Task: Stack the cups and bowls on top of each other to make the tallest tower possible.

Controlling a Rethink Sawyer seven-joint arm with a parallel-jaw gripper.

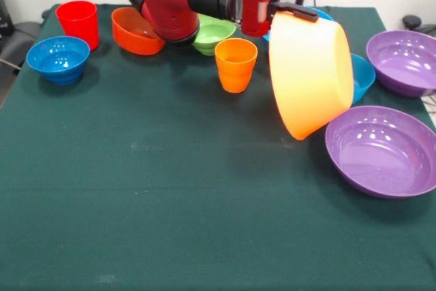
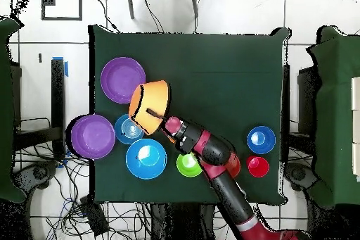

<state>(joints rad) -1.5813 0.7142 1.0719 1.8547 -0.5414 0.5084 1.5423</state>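
Note:
My gripper [image 1: 294, 11] is shut on the rim of the big yellow-orange bowl [image 1: 310, 73] and holds it tipped on its side above the table; in the overhead view the gripper [image 2: 155, 115] and bowl [image 2: 150, 100] show left of centre. The orange cup [image 1: 236, 64] stands just left of it. The red cup [image 1: 76, 22] stands far left at the back. Two purple bowls [image 1: 381, 149] [image 1: 403, 60] sit to the right. The light-blue bowl [image 1: 362, 76] is partly hidden behind the held bowl. The big blue bowl [image 2: 146, 158] sits at the back.
The dark-blue bowl [image 1: 58, 58], the orange-red bowl [image 1: 136, 31] and the green bowl [image 1: 212, 33] sit along the back of the green cloth table [image 1: 170, 202]. The arm [image 2: 211, 154] covers the orange cup in the overhead view.

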